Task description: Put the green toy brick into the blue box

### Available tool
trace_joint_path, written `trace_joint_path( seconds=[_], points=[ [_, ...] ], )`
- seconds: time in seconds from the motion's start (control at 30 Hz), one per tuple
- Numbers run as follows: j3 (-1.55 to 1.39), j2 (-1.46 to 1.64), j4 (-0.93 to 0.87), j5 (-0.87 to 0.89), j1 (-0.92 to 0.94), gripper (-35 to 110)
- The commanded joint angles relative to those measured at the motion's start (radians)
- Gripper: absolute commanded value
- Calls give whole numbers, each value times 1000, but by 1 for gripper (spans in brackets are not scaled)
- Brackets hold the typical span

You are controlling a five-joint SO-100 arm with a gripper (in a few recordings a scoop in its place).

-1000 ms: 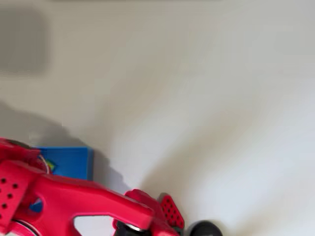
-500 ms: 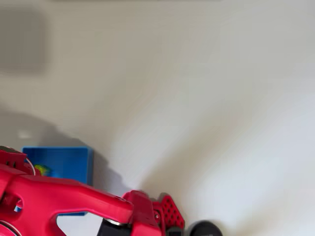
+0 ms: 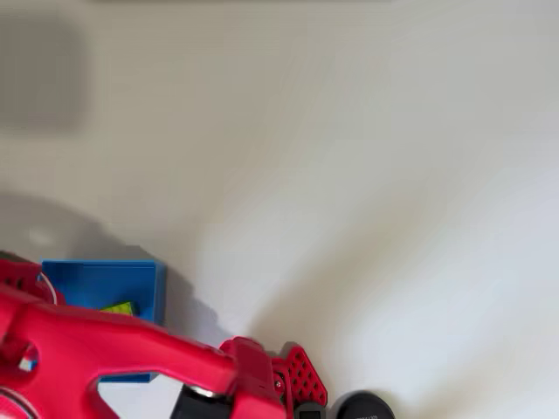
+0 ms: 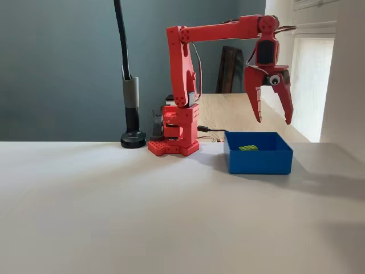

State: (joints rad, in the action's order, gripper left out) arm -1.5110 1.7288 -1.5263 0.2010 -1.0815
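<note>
- The pale desk (image 4: 114,217) fills the near part of the fixed view, bare and smooth, with a soft shadow falling to the right of the box.
- The blue box (image 4: 258,153) sits on the desk at the right of the fixed view, low-walled and without a lid, just in front and to the right of the arm's base.
- The green toy brick (image 4: 248,148) lies flat on the bottom of the box, near its middle, touching nothing but the floor of the box as far as can be seen.
- The tool (image 4: 272,120) hangs well above the box with its two red fingers spread wide apart, tips pointing down, holding nothing.
- The red arm (image 4: 181,80) rises from its base behind the box, then reaches level to the right and bends down at the wrist.
- A black lamp stand (image 4: 132,111) with a round foot stands on the desk to the left of the arm's base.
- From overhead, the blue box (image 3: 109,284) shows at the lower left with its near part hidden under the red arm (image 3: 131,353); the green toy brick (image 3: 120,307) peeks out at the arm's edge, inside the box.
- The side view gives the tool's height and spread, which the overhead view does not.
</note>
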Motion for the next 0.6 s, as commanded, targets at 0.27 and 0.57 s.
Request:
trace_joint_path(
  seconds=[0.27,0.57],
  points=[
    [-3,48,245,-221,476,23],
    [-204,52,296,-270,865,19]
  ],
)
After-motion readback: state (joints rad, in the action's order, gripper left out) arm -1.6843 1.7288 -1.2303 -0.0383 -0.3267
